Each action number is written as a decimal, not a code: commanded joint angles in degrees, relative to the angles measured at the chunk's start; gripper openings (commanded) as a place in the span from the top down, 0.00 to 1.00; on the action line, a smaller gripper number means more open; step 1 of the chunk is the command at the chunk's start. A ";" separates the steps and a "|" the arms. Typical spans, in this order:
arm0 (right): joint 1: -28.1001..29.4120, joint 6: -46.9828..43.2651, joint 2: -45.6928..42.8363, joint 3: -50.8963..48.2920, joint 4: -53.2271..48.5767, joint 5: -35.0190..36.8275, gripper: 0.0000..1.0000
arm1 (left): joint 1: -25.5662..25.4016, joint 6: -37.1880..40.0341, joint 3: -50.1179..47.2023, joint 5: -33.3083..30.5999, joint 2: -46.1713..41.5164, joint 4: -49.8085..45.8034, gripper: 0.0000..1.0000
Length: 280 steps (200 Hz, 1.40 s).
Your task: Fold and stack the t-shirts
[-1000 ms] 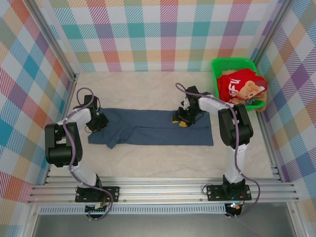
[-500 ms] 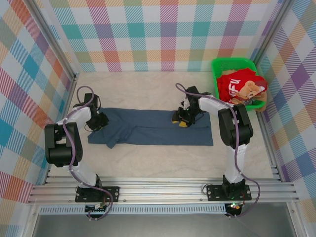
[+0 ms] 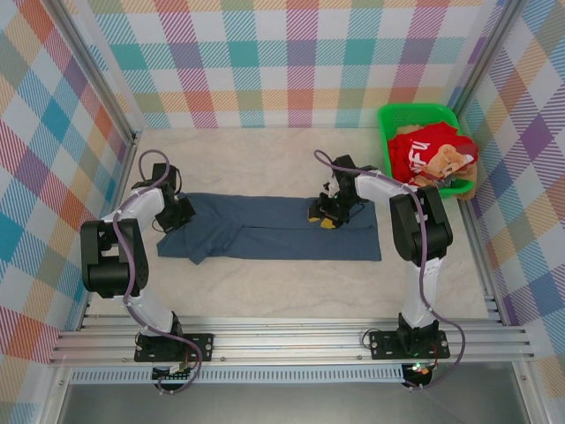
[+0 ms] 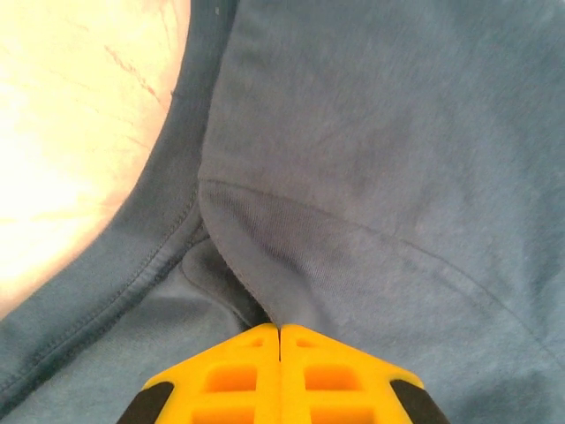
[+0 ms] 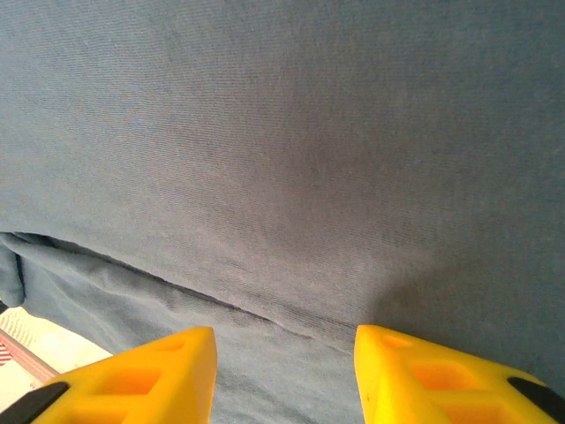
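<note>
Movement is slight: left claw (image 3: pixel 177 215) has edged away from the bases, fingers pressed together on a pinched fold of the slate-blue t-shirt (image 3: pixel 274 230), which lies spread on the tabletop (image 3: pixel 282 283). Right claw (image 5: pixel 284 346) stands parted over the cloth. Red t-shirt (image 3: pixel 427 148) sits crumpled in the green basket (image 3: pixel 387 124), its lettering partly hidden.
</note>
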 commanded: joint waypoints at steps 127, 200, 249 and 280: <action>-0.27 -1.08 2.94 -0.43 -3.47 1.04 0.55 | -0.61 1.98 13.19 -3.71 6.31 -5.15 1.00; -0.26 -1.33 2.69 -0.52 -3.81 1.12 0.56 | -0.66 4.43 16.69 -5.89 10.52 -7.79 0.95; -0.25 -1.27 -2.66 -1.56 -2.33 3.92 0.56 | -3.16 -0.98 14.74 -16.56 2.49 -12.82 0.65; -0.16 -1.58 -6.17 -3.94 -0.03 4.36 0.56 | -10.09 -5.36 10.31 -10.04 -3.26 -11.85 0.73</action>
